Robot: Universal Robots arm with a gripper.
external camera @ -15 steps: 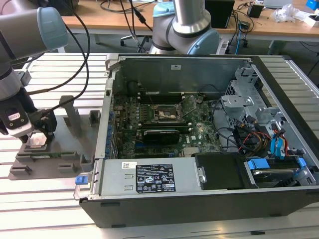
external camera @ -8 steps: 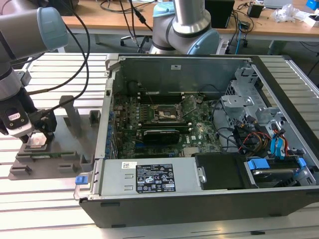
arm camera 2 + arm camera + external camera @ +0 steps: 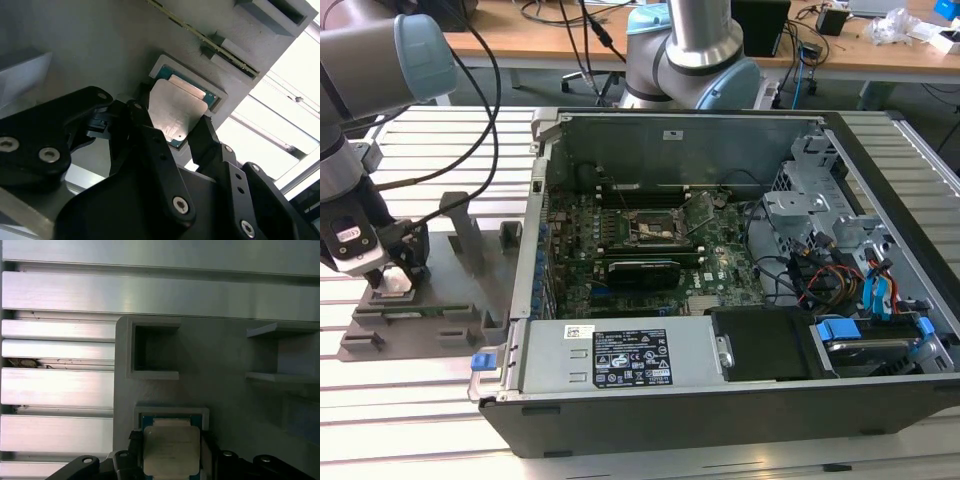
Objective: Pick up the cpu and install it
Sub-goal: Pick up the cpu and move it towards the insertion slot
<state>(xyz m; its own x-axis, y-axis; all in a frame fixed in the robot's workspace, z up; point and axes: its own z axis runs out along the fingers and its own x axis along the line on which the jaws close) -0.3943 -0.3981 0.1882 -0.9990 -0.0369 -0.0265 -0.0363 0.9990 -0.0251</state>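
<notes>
A slatted aluminium tabletop (image 3: 420, 420) gleams under bright light. Behind it stands a wooden desk (image 3: 520, 45) strewn with cables (image 3: 552, 14), above a grey floor (image 3: 928, 100).

My gripper (image 3: 172, 125): matte black, silver screw heads. The cpu (image 3: 176, 111): pale silvery top, thin teal-green rim; in the first wrist view the top looks slightly cream. Fixture (image 3: 225, 365): plain light grey, no pattern. Table (image 3: 55, 390): bright silver, striped by dark grooves. Exterior view: my arm (image 3: 380, 60) is silver-grey with pale blue joint caps. The computer case (image 3: 720, 420) is black outside and bare grey metal inside. Motherboard (image 3: 620, 250) green. Large label black with white print. Clip (image 3: 485, 360) blue. Wires (image 3: 825, 280) red and orange. Desk (image 3: 520, 45) tan wood.
</notes>
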